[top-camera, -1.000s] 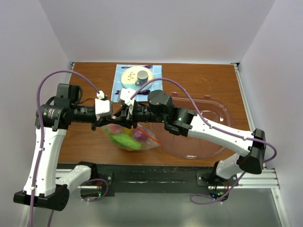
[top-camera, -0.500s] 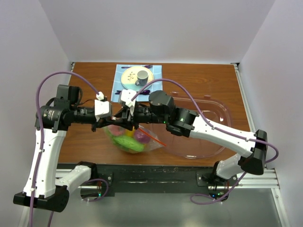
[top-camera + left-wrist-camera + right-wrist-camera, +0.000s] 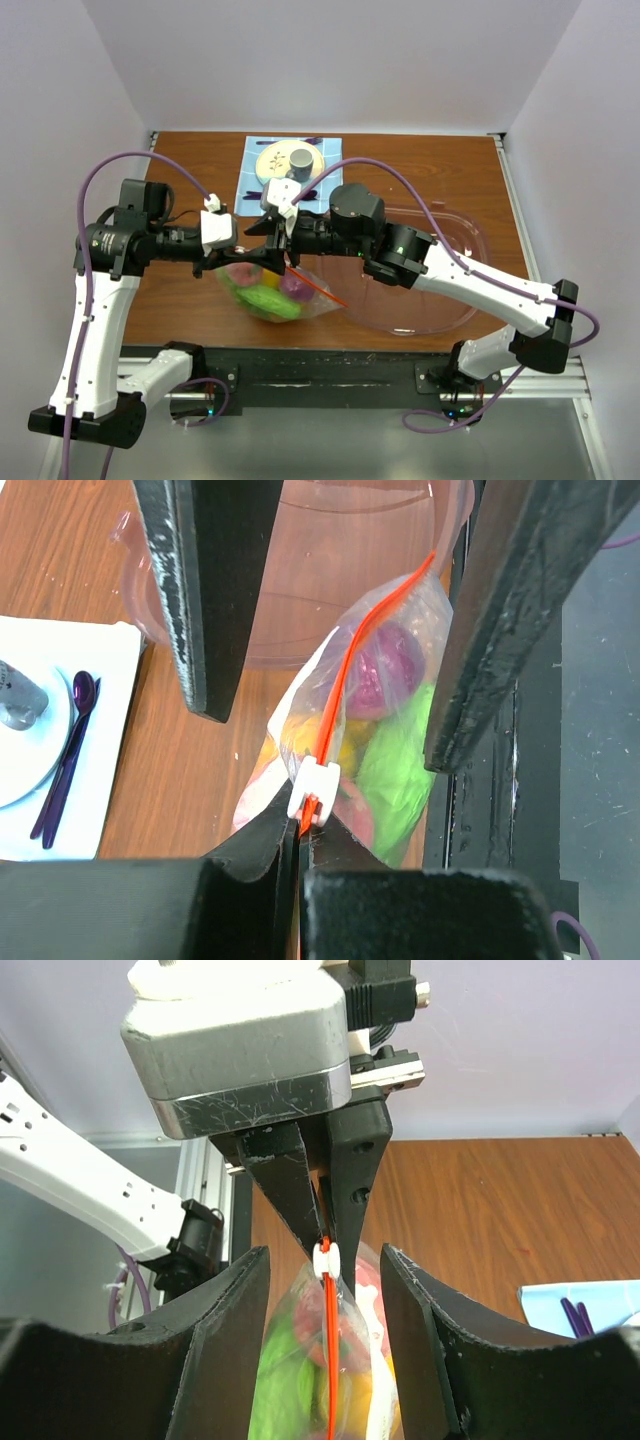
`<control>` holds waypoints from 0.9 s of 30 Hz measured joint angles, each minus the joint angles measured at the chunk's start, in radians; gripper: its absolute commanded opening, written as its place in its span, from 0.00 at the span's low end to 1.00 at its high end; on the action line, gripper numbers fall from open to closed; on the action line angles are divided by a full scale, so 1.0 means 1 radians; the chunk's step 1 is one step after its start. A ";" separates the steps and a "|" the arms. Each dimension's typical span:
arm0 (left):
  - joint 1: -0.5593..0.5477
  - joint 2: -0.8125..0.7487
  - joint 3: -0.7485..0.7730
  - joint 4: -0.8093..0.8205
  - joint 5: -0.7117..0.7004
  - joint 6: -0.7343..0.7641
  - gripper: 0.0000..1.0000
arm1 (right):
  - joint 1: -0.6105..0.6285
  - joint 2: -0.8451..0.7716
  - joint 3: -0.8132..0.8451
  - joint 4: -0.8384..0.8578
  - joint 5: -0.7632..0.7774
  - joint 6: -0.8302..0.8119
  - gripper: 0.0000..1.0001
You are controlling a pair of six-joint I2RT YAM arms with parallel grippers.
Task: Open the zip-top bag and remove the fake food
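One-handed, pinches the zip-top bag (image 3: 405,630) by its zipper strip (image 3: 358,645) in the closed left gripper (image 3: 300,835), near the table (image 3: 180,180) front edge, fake food (image 3: 395,765) inside, right gripper (image 3: 325,1260) parted astride, gripping nothing.

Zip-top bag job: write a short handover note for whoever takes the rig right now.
Left hand: shut on the zip-top bag at its zipper end, beside the white slider.
Right hand: open, fingers either side of the zipper strip, gripping nothing.
Fake food: all inside the bag.
Done: bag held up by its top.
Remaining: pull the slider, open the bag, take the food out.
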 measured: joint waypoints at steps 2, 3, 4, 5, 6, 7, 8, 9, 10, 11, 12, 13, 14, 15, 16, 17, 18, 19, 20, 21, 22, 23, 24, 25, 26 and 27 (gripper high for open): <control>0.000 0.000 0.000 0.000 0.000 0.000 0.01 | 0.000 0.000 0.000 -0.005 0.000 0.000 0.51; 0.000 0.000 0.000 0.000 0.000 0.000 0.01 | 0.000 0.000 0.000 -0.005 0.001 0.000 0.51; 0.000 0.000 0.000 0.000 0.000 -0.001 0.01 | 0.000 0.001 0.000 -0.005 0.001 0.000 0.51; 0.000 0.000 0.000 0.000 0.000 -0.002 0.01 | 0.000 0.002 0.000 -0.005 0.001 0.000 0.51; 0.000 0.000 0.000 0.000 0.000 -0.004 0.01 | 0.000 0.005 0.000 -0.005 0.001 0.000 0.50; 0.000 0.000 0.000 0.000 0.000 -0.006 0.01 | 0.000 0.008 0.000 -0.005 0.002 0.000 0.50; 0.000 0.000 0.000 0.000 0.000 -0.006 0.01 | 0.000 0.012 0.000 -0.005 0.001 0.000 0.49; 0.000 0.000 0.000 0.000 0.001 -0.007 0.01 | 0.000 0.018 0.000 -0.005 0.001 0.000 0.48; 0.000 0.000 0.000 0.000 0.002 -0.007 0.01 | 0.000 0.026 0.000 -0.005 0.001 0.001 0.48; 0.000 0.000 0.000 0.000 0.005 -0.007 0.01 | 0.000 0.032 0.000 -0.005 0.002 0.001 0.47; 0.000 0.000 0.000 0.000 0.006 -0.007 0.01 | 0.000 0.042 0.001 -0.005 0.002 0.003 0.45; 0.000 0.000 0.000 0.000 0.006 -0.008 0.01 | 0.000 0.048 0.001 -0.005 0.002 0.003 0.44; 0.000 0.000 0.000 0.000 0.008 -0.008 0.01 | 0.000 0.055 0.001 -0.005 0.002 0.004 0.42; 0.000 0.001 0.000 0.000 0.010 -0.008 0.01 | 0.000 0.062 0.001 -0.005 0.002 0.006 0.37; 0.000 0.000 0.000 0.000 0.012 -0.008 0.01 | 0.000 0.066 0.001 -0.005 0.002 0.006 0.35; 0.000 0.000 0.000 0.000 0.012 -0.008 0.01 | 0.000 0.071 0.001 -0.006 0.003 0.006 0.33; 0.000 0.000 0.000 0.001 0.011 -0.008 0.01 | 0.000 0.072 0.001 -0.006 0.002 0.010 0.31; 0.000 0.000 0.000 0.002 0.011 -0.008 0.01 | 0.000 0.072 0.002 -0.006 0.004 0.008 0.31; 0.000 -0.001 0.000 0.001 0.011 -0.008 0.01 | 0.000 0.072 0.002 -0.007 0.004 0.007 0.31; 0.000 -0.004 0.000 0.001 0.010 -0.008 0.01 | 0.000 0.072 0.002 -0.007 0.003 0.008 0.33; 0.001 -0.005 0.000 0.002 0.008 -0.008 0.01 | 0.000 0.072 0.002 -0.006 0.003 0.008 0.37; 0.001 -0.007 0.000 0.002 0.008 -0.008 0.01 | 0.000 0.072 0.002 -0.006 0.003 0.007 0.41; 0.001 -0.008 0.000 0.002 0.007 -0.008 0.01 | 0.000 0.072 0.002 -0.006 0.003 0.010 0.43; 0.001 -0.010 0.000 0.002 0.007 -0.007 0.01 | 0.000 0.072 0.003 -0.005 0.003 0.011 0.44; 0.001 -0.011 0.000 0.002 0.007 -0.007 0.01 | 0.000 0.072 0.004 -0.006 0.004 0.011 0.47; 0.001 -0.012 0.000 0.002 0.007 -0.008 0.01 | 0.000 0.072 0.005 -0.005 0.004 0.011 0.49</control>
